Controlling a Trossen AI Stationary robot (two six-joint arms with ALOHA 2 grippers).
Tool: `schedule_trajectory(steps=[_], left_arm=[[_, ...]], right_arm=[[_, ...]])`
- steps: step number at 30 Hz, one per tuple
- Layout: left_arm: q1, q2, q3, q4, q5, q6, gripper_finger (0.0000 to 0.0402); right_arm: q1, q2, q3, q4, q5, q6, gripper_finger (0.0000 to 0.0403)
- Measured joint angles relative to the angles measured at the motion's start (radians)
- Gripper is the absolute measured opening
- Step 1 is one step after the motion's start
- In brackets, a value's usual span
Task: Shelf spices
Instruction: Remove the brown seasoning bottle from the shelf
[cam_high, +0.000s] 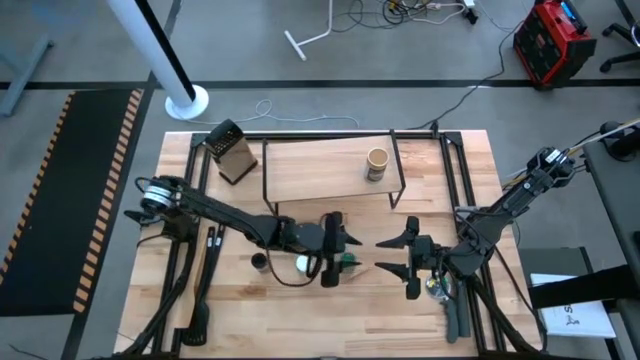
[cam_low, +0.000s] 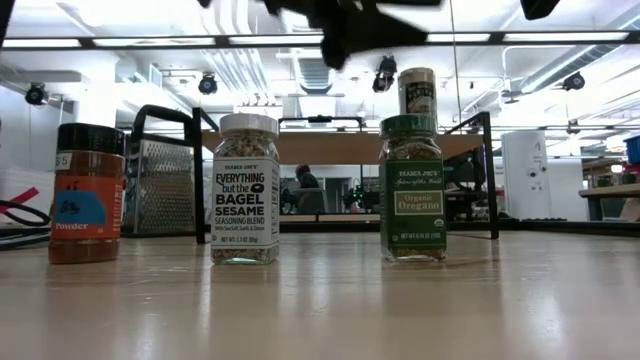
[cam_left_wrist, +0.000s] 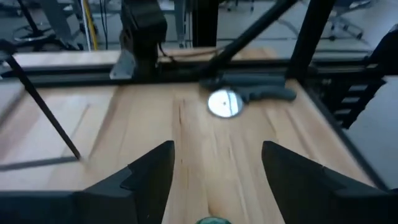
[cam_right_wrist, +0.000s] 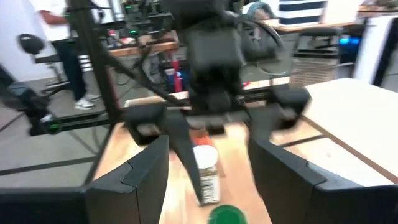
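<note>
Wooden table (cam_high: 300, 300) up front holds three jars in a row: dark-lidded jar (cam_low: 87, 193), white-lidded jar (cam_low: 246, 188), green-lidded jar (cam_low: 411, 187). Left claw (cam_high: 333, 250) hangs spread wide right over the green one. Right claw (cam_high: 397, 254) sits just right of that, spread too. Tan jar (cam_high: 376, 164) already stands behind them on the shelf (cam_high: 320, 165).

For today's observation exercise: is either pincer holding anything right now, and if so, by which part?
Nothing is held. The left pincer hangs open above the green-lidded glass oregano jar, and the right pincer is open beside it, empty.
</note>
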Motion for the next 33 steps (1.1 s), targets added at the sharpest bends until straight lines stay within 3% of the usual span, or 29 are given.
schedule_trajectory(steps=[5,10,16,19,28,33], left_arm=[[0.000,-0.115,0.000,-0.096,-0.008,0.005,0.0219],[0.004,-0.224,-0.006,-0.184,-0.145,0.054,0.0209],[0.042,-0.344,-0.009,-0.283,-0.192,0.068,0.0199],[0.065,-0.396,-0.010,-0.298,-0.193,0.068,0.0195],[0.102,-0.482,-0.015,-0.367,-0.193,0.071,0.0202],[0.102,-0.498,-0.076,-0.368,-0.193,0.071,0.0201]], right_arm=[[-0.015,-0.019,0.000,-0.043,0.147,0.057,0.0199],[-0.086,-0.080,0.005,-0.130,0.136,0.076,0.0199],[-0.201,-0.187,0.129,-0.715,0.089,0.316,0.0201],[-0.266,-0.204,0.176,-0.877,0.059,0.351,0.0214],[-0.485,-0.199,0.251,-0.935,-0.072,0.267,0.0301],[-0.626,-0.185,0.264,-0.932,-0.218,0.205,0.0340]])
